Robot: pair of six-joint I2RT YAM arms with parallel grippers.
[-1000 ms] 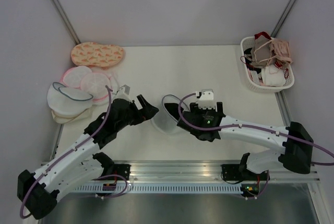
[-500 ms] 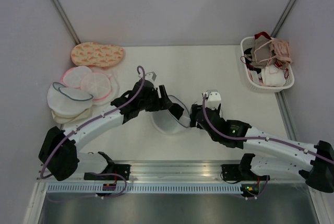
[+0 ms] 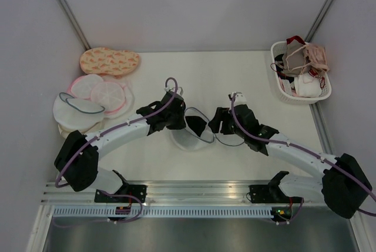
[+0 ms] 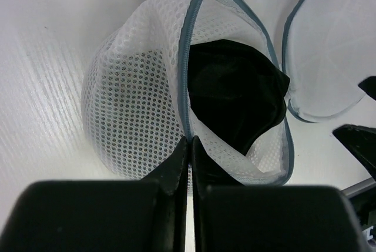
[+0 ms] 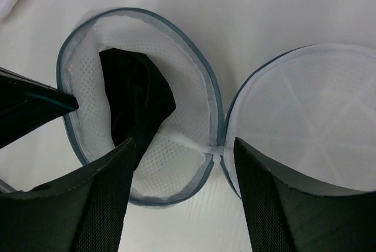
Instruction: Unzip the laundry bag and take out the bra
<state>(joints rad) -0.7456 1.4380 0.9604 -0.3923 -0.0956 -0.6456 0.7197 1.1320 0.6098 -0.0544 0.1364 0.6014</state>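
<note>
The laundry bag (image 3: 189,138) lies unzipped at the table's middle, white mesh with a grey-blue zipper rim. Its bowl half (image 4: 135,99) holds the black bra (image 4: 235,93), and its lid half (image 4: 329,46) is flopped open beside it. My left gripper (image 4: 190,140) is shut on the bowl's rim, with mesh pinched between the fingers. In the right wrist view the bra (image 5: 138,99) sits inside the bowl (image 5: 176,170). My right gripper (image 5: 183,143) hangs open above the hinge between bowl and lid (image 5: 305,117). From above, the left gripper (image 3: 187,121) and right gripper (image 3: 216,121) face each other across the bag.
A pile of round white and pink-rimmed mesh bags (image 3: 94,96) lies at the left wall, with an orange patterned one (image 3: 110,61) behind it. A white basket (image 3: 320,94) of assorted bras stands at the back right. The tip of a left-gripper finger (image 5: 35,108) shows in the right wrist view.
My left arm swung right to the bag and its gripper closed on the rim. My right arm brought its gripper left to the bag's hinge, its jaws narrowing slightly.
</note>
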